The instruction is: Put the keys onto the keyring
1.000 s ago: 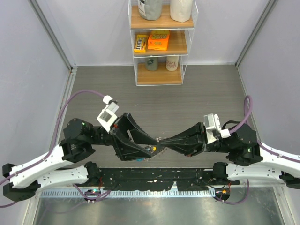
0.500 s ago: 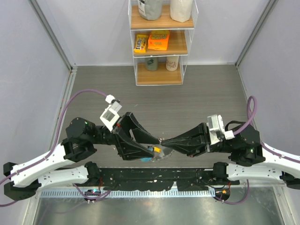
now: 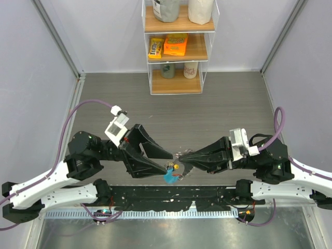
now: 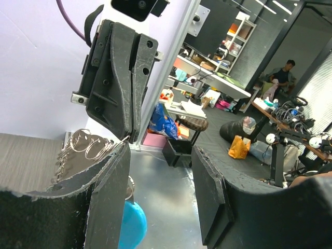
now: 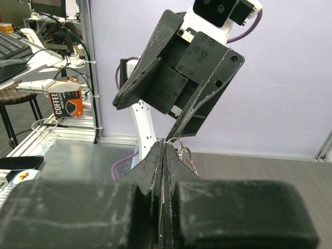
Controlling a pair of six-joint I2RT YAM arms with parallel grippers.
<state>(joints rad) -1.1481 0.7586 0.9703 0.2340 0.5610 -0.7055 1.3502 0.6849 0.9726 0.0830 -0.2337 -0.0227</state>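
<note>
The right gripper is seen with its jaws pressed fully together, and the keyring appears to be pinched at their tip, though the contact is partly hidden. The left gripper is held with jaws moderately apart, part of the keyring between them. The blue tag is hung beneath the loops.

Blue tag now hangs clear below L hand, lower centre of frame; hidden 1 s ago. R hand tips barely moved. L wrist shifted left.
</note>
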